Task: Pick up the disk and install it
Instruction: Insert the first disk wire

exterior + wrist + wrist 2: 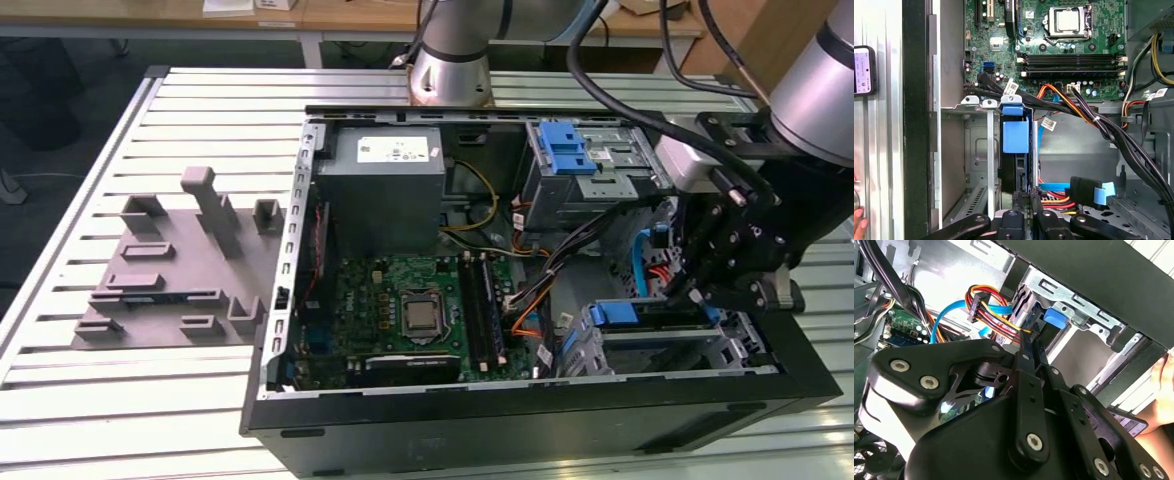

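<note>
We see the gripper (pixel 1026 197) closed edgewise on the disk (pixel 1021 170), standing upright in the drive cage (pixel 979 145); a slight tilt could jam its bracket against the cage rail.

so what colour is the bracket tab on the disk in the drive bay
Blue, clearest in the first wrist view on the disk.

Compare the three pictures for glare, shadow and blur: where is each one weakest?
In the second wrist view, bright glare washes out the metal case wall, and the gripper looms large and dark up close. In the first wrist view, light is even and the motherboard sharp. In the exterior view, the drive cage lies shadowed under the arm.
</note>
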`<action>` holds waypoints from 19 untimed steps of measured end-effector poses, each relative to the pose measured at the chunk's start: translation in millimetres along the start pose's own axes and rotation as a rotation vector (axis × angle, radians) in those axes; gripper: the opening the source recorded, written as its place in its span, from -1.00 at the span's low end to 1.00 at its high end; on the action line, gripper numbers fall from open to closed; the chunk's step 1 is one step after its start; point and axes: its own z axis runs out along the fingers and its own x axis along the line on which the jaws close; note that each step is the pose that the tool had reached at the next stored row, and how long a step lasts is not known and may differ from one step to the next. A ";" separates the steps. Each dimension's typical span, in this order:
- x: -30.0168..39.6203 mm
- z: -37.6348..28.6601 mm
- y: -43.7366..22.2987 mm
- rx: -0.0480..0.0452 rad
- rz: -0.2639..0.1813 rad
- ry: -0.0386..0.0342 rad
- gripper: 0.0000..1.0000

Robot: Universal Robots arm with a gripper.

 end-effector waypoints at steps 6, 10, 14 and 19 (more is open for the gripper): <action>-0.1 2.4 0.0 0.0000 0.000 0.0005 -0.67; -0.1 3.1 -0.1 0.0000 0.000 -0.0001 -0.67; -0.1 3.3 -0.1 -0.0001 0.000 -0.0010 -0.67; 0.0 -0.4 -0.1 -0.0004 0.000 -0.0006 -0.52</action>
